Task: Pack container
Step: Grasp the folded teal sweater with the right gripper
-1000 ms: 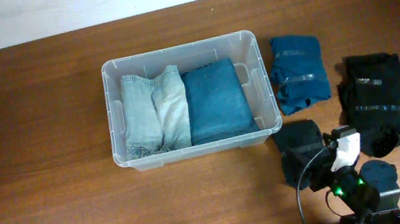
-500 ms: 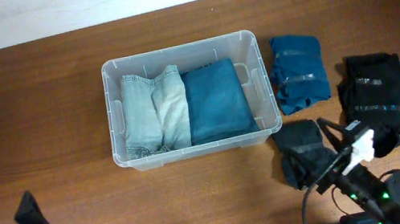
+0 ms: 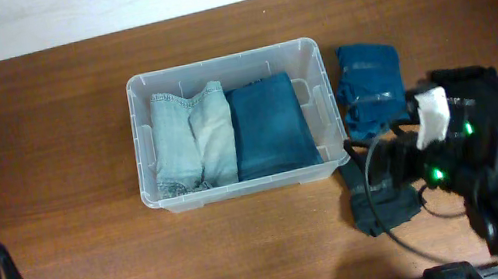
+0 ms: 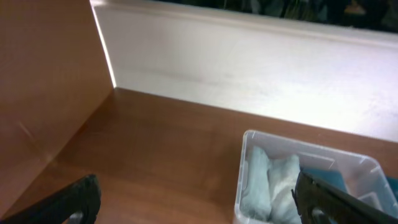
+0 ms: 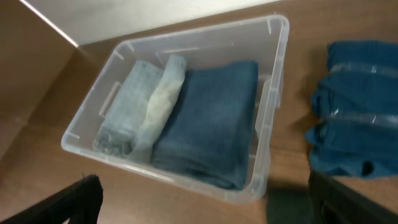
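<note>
Over the near right part of the table (image 3: 47, 143), right gripper (image 5: 204, 183): fingers spread wide, nothing between them. Hangs just off the near right corner of the container (image 3: 139, 143), with the right arm (image 3: 455, 161) overlapping a dark folded garment (image 3: 368, 172) in the overhead view (touching or not, cannot tell). Looks down across the container from that corner.

Down at the near left corner, left gripper (image 4: 194, 186): equally wide, holding nothing. Sits well apart from the container, facing it across the wood.

Container position: about mid-table, long side running left to right, upright and open-topped. Holds three folded denim pieces side by side: pale blue jeans (image 3: 171, 142) against the left wall, a lighter piece (image 3: 215, 130) touching them, a mid-blue piece (image 3: 270, 126) on the right. Leaves a narrow strip free along the right wall.

Just beside that right wall, outside: a teal folded garment (image 3: 370, 89). Farther right, a black garment (image 3: 478, 81), partly covered by the right arm. Beyond the far table edge, a white wall (image 3: 104, 1).
</note>
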### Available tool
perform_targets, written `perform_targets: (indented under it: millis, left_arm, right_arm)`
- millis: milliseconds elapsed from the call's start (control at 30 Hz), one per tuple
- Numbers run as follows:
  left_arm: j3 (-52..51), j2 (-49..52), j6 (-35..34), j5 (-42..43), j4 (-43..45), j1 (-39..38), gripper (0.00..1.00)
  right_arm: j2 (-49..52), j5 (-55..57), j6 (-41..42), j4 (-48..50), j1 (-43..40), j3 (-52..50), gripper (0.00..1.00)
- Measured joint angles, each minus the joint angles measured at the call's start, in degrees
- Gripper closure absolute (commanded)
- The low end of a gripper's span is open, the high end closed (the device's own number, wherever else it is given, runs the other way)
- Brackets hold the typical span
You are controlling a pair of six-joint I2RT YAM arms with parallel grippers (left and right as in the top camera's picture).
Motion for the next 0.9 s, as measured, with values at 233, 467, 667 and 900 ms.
perform_targets:
  millis: [233, 467, 667, 900]
  left_arm:
    - [-0.02, 0.00, 0.00, 0.00, -2.89, 0.00, 0.00]
    - [-0.04, 0.00, 0.00, 0.00, -3.06, 0.00, 0.00]
    - [-0.02, 0.00, 0.00, 0.02, -4.85, 0.00, 0.00]
    - [-0.02, 0.00, 0.00, 0.00, -4.87, 0.00, 0.00]
  right_arm:
    - [14.75, -0.39, -0.87, -2.99, -0.02, 3.58, 0.02]
    - [27.12, 4.57, 0.61, -8.15, -3.41, 16.26, 0.02]
    - [36.28, 7.69, 3.19, -7.56, -10.21, 26.27, 0.02]
    - [50.01, 5.27, 1.97, -3.37, -17.18, 28.39, 0.02]
